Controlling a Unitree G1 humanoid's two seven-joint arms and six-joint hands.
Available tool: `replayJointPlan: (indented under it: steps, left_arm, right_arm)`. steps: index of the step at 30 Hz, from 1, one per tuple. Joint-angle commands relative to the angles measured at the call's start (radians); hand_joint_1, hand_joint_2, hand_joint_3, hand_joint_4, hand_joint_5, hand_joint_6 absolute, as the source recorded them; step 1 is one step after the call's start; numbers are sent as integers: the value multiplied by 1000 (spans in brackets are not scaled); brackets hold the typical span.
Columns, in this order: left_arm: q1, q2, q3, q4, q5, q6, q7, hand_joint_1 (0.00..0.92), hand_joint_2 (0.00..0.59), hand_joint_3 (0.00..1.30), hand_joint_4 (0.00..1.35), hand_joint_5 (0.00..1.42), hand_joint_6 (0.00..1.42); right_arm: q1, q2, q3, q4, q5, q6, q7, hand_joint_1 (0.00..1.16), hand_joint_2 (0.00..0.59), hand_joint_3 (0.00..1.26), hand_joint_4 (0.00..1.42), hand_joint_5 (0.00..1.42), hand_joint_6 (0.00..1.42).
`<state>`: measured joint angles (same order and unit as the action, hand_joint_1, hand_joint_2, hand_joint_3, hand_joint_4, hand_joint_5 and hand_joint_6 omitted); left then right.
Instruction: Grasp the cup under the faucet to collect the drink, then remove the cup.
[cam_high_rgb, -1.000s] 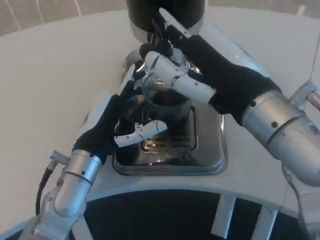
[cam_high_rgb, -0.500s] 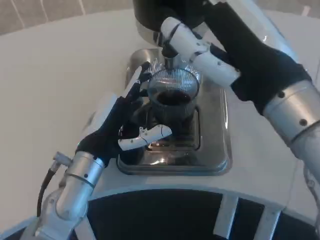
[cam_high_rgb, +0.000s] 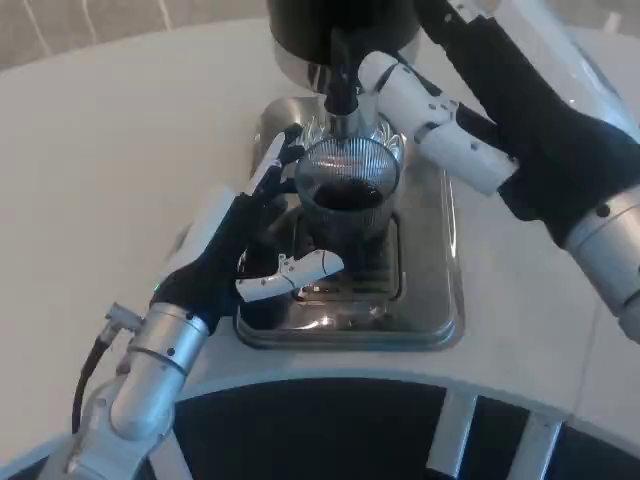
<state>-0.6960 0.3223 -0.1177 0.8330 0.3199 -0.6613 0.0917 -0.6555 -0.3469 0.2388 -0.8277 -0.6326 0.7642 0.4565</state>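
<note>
A clear ribbed cup (cam_high_rgb: 346, 190) with dark drink in it stands on the steel drip tray (cam_high_rgb: 430, 300), right below the black faucet (cam_high_rgb: 342, 85) of the dark dispenser (cam_high_rgb: 340, 25). My left hand (cam_high_rgb: 245, 250) wraps the cup from the left: its fingers (cam_high_rgb: 277, 165) lie against the cup's side and the thumb (cam_high_rgb: 290, 277) curls in front of its base. My right hand (cam_high_rgb: 440, 125) reaches in from the upper right with straight fingers, and its thumb tip lies beside the faucet, above the cup's rim. It holds nothing.
The drip tray has a slotted grate (cam_high_rgb: 370, 270) under the cup. White tabletop (cam_high_rgb: 110, 150) spreads to the left and right. The table's front edge (cam_high_rgb: 330, 385) curves just below the tray.
My right hand has risen off the cup's top and drawn back up to the right, beside the faucet. The left hand stays at the cup. The camera has shifted slightly.
</note>
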Motion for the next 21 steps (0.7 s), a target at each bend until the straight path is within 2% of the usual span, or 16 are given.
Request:
replayJointPlan:
  steps: [1, 3, 4, 5, 8, 11, 15, 17, 21]
  left_arm:
    - [26, 16, -3, -1, 2, -5, -12, 398, 70, 0, 44, 203, 171]
    - [27, 18, -3, -1, 2, -6, -13, 398, 70, 0, 44, 203, 171]
    - [28, 19, -2, -1, 1, -7, -14, 397, 70, 0, 44, 203, 171]
    - [29, 21, -2, 0, 0, -7, -15, 397, 70, 0, 44, 203, 171]
    - [29, 23, -3, 2, -1, -6, -15, 397, 70, 0, 44, 203, 171]
    - [28, 23, -4, 1, 1, -5, -16, 397, 70, 0, 44, 203, 171]
    - [25, 20, -7, 2, 5, -2, -16, 397, 70, 0, 44, 203, 171]
    - [25, 19, -9, 2, 6, -2, -16, 397, 70, 0, 44, 203, 171]
    - [25, 18, -10, 6, 7, 0, -14, 397, 70, 0, 44, 203, 171]
  right_arm:
    - [9, 5, -4, -16, -9, 3, 6, 20, 475, 0, 0, 0, 0]
    - [268, -89, -113, -159, -118, -17, 94, 23, 476, 0, 0, 0, 0]
    - [357, -109, -156, -199, -157, -35, 127, 24, 476, 0, 0, 0, 0]
    - [417, -113, -184, -219, -185, -54, 148, 25, 477, 0, 0, 0, 0]
    - [484, -79, -217, -219, -231, -109, 175, 29, 477, 0, 0, 0, 0]
    - [557, -24, -242, -219, -277, -158, 200, 32, 478, 0, 0, 0, 0]
    - [604, 39, -256, -219, -327, -211, 230, 35, 481, 0, 0, 0, 0]
    - [621, 57, -259, -219, -343, -216, 244, 36, 482, 0, 0, 0, 0]
    - [653, 67, -248, -219, -359, -215, 269, 38, 480, 0, 0, 0, 0]
